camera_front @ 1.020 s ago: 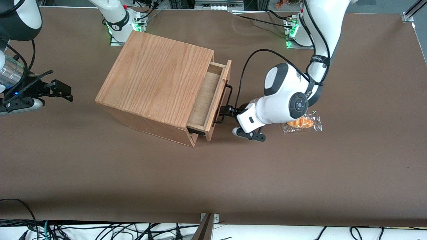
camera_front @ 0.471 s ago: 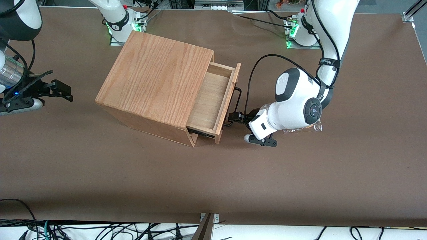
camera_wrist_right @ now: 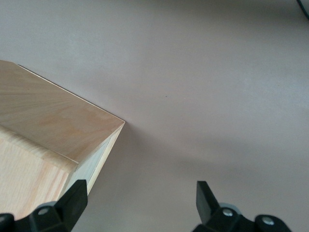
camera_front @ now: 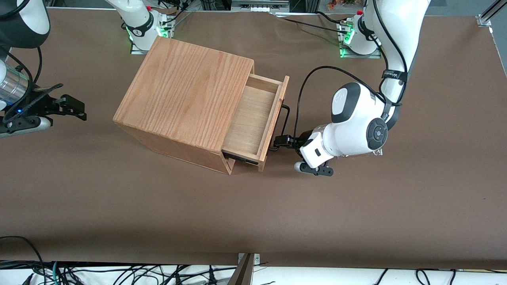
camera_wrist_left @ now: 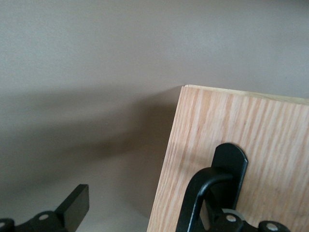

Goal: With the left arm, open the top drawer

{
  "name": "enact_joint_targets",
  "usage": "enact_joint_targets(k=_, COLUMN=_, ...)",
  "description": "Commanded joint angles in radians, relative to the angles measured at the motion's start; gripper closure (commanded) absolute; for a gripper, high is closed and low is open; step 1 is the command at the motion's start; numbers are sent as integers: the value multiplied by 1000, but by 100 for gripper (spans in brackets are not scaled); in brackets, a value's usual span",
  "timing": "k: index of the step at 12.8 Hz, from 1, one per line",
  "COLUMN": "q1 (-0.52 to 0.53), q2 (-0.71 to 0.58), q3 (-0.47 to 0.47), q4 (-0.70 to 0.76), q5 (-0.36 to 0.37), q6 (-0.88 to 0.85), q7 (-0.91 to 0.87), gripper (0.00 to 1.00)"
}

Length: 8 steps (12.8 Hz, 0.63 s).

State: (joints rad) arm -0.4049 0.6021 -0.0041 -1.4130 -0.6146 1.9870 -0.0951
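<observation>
While the top drawer (camera_front: 257, 118) stands well out of the oak-grain cabinet (camera_front: 184, 93), its pale floor showing, the left arm (camera_front: 356, 122) holds its gripper (camera_front: 282, 141) at the black bar handle (camera_front: 282, 126) on the drawer's front panel, toward the end of the bar nearer the front camera. In the wrist view one finger (camera_wrist_left: 72, 208) stands apart from the handle (camera_wrist_left: 212, 193) and the other sits against the bar, so the fingers look spread around it, hooking and not squeezing; whether either pad actually presses the bar I cannot tell.

The cabinet sits skewed to the table's edges, in the half toward the parked arm's end, with the drawer facing the working arm's end. The hold is off the middle of the bar, so a further pull could rack the drawer and bind it. A loose hook could also slip off the bar. Pulled too far, the drawer might leave the cabinet or drag it across the brown table (camera_front: 253, 213).
</observation>
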Motion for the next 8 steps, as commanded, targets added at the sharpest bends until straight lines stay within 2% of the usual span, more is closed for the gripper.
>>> enact_joint_targets(k=1, q1=24, q2=8, q3=1, q4=26, q5=23, q6=-7, q7=5, gripper=0)
enact_joint_targets(k=8, q1=41, q2=8, q3=1, q4=25, q5=23, q6=-7, q7=6, gripper=0)
